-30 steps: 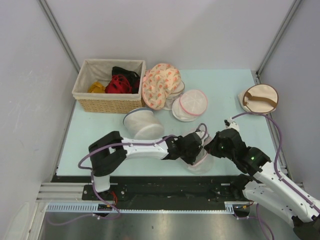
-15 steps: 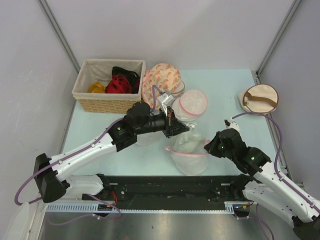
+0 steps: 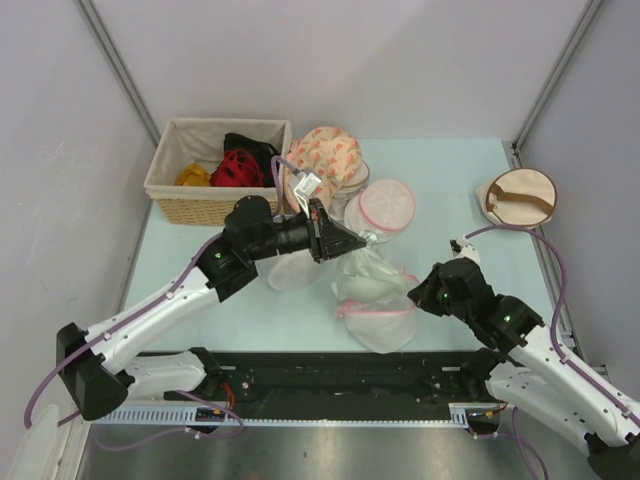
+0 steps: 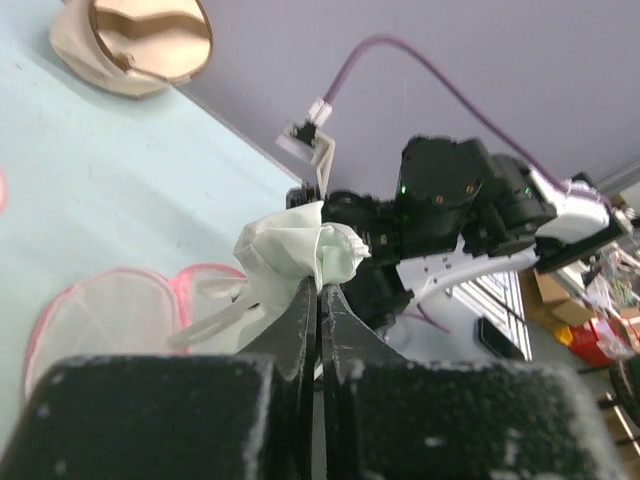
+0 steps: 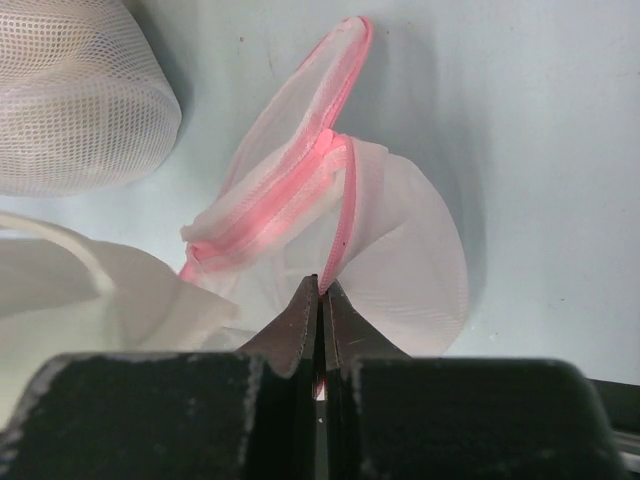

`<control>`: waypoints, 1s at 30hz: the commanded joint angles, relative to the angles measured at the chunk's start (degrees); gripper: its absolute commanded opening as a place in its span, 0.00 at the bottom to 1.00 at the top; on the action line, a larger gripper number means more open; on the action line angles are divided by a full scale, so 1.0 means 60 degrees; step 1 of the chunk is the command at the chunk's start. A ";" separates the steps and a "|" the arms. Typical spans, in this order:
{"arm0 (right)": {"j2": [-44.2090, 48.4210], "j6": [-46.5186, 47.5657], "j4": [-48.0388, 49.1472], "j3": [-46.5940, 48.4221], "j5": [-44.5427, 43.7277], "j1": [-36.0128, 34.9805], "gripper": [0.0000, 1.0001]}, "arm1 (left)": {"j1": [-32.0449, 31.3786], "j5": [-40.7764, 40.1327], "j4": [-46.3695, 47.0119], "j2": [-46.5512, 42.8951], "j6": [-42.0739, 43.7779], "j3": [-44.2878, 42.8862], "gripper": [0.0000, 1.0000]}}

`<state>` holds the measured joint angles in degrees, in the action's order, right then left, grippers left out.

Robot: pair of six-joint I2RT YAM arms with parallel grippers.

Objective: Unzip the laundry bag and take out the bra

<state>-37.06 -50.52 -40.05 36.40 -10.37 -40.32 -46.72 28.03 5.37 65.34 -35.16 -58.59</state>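
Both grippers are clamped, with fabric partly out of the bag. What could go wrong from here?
The left gripper pinches only a small fold of the white garment, so it may slip free. The right gripper holds the laundry bag only by its thin pink rim, so the bag may lift too. The loose strap might snag.

No text, label, brand or number is legible in any view. The white cable connector [image 4: 305,135], just beyond the left gripper [image 4: 318,290], is too small to read.
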 commanded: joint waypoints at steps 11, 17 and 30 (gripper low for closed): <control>-0.0049 -0.0076 0.0186 0.0276 -0.0381 -0.0063 0.00 | 0.2453 -0.3176 -0.3090 0.1076 0.2327 -0.6096 0.01; -0.0122 -0.0105 0.0274 0.0276 -0.0512 -0.0063 0.00 | 0.4385 -0.3851 -0.3926 0.2436 0.2213 -0.8017 0.00; -0.0430 -0.0120 0.0289 0.0276 -0.0790 -0.0034 0.00 | 0.7756 -0.2694 -0.3077 0.5163 0.0498 -0.8004 0.01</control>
<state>-39.90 -51.16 -38.74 36.40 -11.75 -40.42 -2.57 9.76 -14.68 96.09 -28.69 -105.71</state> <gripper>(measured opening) 0.012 0.011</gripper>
